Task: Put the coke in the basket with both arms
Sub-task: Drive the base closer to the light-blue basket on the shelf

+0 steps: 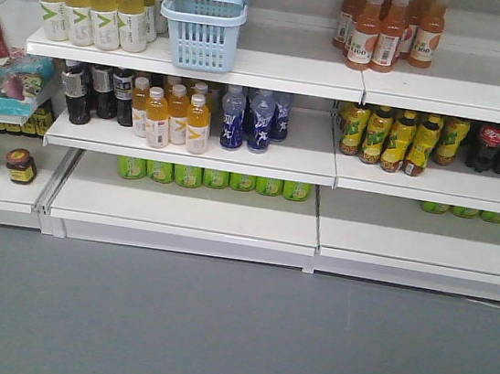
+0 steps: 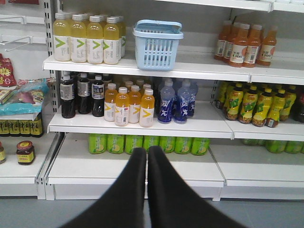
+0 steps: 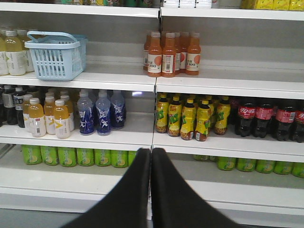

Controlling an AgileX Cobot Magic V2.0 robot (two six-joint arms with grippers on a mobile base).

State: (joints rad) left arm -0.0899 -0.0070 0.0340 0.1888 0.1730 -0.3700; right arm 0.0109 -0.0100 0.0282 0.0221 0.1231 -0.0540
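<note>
The coke (image 3: 264, 118) stands in a row at the right end of the middle shelf (image 3: 228, 142), with the yellow bottles (image 3: 189, 118) just beside it at its nine o'clock. In the right wrist view it lies at about two o'clock from the right gripper (image 3: 150, 152), whose jaws are pressed together and hold nothing. The basket (image 3: 57, 56) sits upright on the upper shelf (image 3: 114, 76), at about ten o'clock from that gripper and well apart from the coke. In the left wrist view the left gripper (image 2: 146, 151) also has its jaws closed and empty, and the basket is at about twelve o'clock from it.
</note>
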